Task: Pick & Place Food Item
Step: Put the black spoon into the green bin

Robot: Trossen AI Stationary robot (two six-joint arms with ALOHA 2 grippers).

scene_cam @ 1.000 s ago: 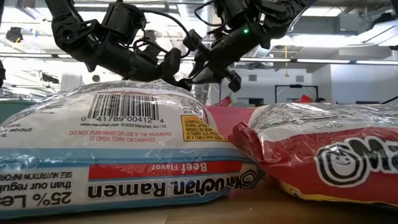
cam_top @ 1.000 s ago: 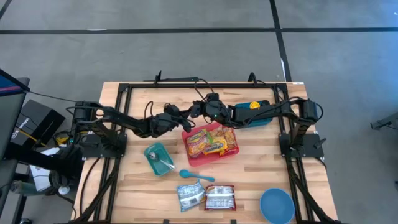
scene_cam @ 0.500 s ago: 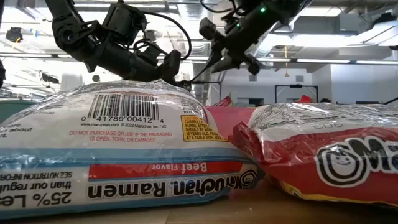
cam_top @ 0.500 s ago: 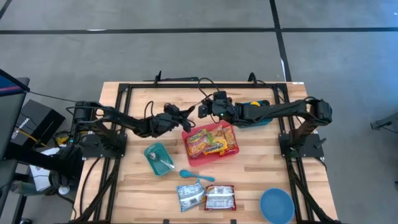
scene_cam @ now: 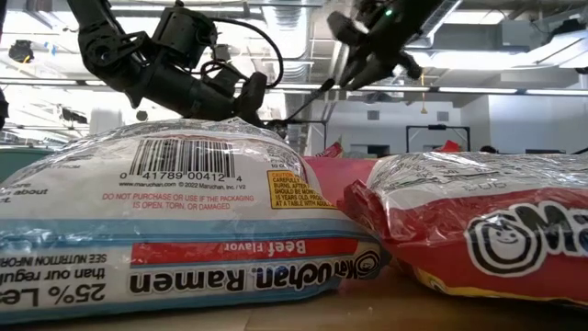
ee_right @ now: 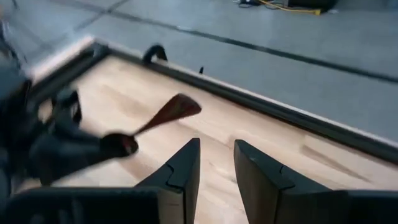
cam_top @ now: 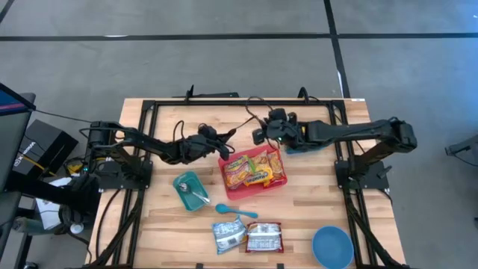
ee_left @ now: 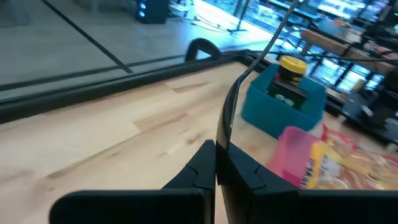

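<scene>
2 ramen packs [cam_top: 246,237] lie at the table's front edge; more noodle packets [cam_top: 252,170] fill the pink tray [cam_top: 221,161] behind. At its far corner the left gripper [ee_left: 216,146] pinches a thin spatula [ee_left: 227,115], probably for lifting. The right gripper [cam_top: 259,137] hovers beyond, fingers narrowly apart, empty.

Two ramen packets [scene_cam: 184,221] fill the foreground; both arms [scene_cam: 175,74] hang above behind.

High view looks straight down on the whole table [cam_top: 179,224]. Low view sits at tabletop level, very near the ramen packs [scene_cam: 184,221], also visible from above; wrist views face forward across the table.
</scene>
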